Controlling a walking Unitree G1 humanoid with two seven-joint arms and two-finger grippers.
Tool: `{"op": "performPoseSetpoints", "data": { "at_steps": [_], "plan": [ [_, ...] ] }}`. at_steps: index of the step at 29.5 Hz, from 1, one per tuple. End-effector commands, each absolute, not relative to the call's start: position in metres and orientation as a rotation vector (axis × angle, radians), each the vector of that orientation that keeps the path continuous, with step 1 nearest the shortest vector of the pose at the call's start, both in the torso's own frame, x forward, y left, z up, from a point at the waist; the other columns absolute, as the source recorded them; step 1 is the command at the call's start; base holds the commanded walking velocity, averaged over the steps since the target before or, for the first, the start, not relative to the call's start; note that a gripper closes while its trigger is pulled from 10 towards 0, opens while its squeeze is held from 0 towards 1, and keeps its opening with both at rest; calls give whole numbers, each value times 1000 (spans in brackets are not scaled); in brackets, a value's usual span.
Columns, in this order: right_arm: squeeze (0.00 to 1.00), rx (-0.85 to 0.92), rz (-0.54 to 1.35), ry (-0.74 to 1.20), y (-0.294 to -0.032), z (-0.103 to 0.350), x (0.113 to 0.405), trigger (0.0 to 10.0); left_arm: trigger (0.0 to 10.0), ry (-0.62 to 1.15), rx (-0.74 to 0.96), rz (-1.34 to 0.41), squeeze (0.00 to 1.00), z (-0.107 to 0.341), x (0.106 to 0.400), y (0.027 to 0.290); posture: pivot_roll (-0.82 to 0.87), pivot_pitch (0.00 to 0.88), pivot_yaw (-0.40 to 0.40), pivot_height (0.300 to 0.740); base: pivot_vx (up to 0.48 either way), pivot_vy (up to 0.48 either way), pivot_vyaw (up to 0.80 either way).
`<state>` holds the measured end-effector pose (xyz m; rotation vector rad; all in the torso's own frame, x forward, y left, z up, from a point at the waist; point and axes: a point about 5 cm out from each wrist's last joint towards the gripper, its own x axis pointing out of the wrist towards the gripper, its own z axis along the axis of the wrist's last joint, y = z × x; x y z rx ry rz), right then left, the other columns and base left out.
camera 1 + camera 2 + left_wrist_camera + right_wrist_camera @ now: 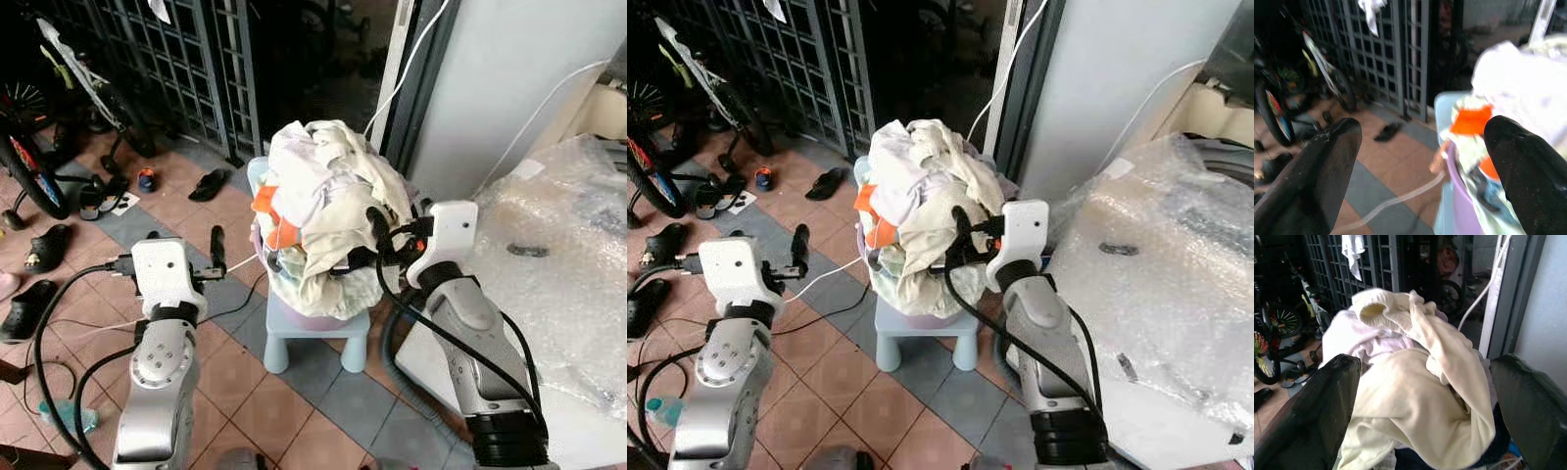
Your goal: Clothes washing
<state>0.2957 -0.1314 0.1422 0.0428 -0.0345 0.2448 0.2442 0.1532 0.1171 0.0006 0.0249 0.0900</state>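
Laundry pile (328, 211) heaped high in purple basin (921, 315) on pale blue stool (315, 335), overhanging basin rim. Likely soft, light, floppy, prone to spill; best grab on cream garment (1415, 401) near top. Mostly white and cream, 1 orange piece (269, 204) at left edge. Right gripper (1422, 406) spread wide, straddling cream garment. Left gripper (1422, 161) wide, empty, beside basin's left rim.

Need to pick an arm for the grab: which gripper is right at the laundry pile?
The right gripper: its open fingers reach into the clothes pile on the stool. The left gripper, also open, hangs beside the pile over the floor.
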Motion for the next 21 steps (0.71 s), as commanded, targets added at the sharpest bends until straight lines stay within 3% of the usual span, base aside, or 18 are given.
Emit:
{"op": "performPoseSetpoints", "data": {
  "at_steps": [1,5,9,21],
  "plan": [
    [0,11,270,-41,-131,146,301,10000,10000,11,8,71,0,124,243,150,-15,0,12,740,266,0,0],
    [0,-1,284,-63,-131,149,305,10000,10000,11,11,73,0,125,244,150,-8,0,11,740,284,0,0],
    [0,29,285,-52,-131,148,310,10000,10000,16,12,76,0,126,243,152,-2,0,6,740,289,0,800],
    [0,-9,216,-15,-131,140,310,10000,10000,29,17,58,0,126,240,150,7,0,-1,740,307,0,0]
  ]
}}
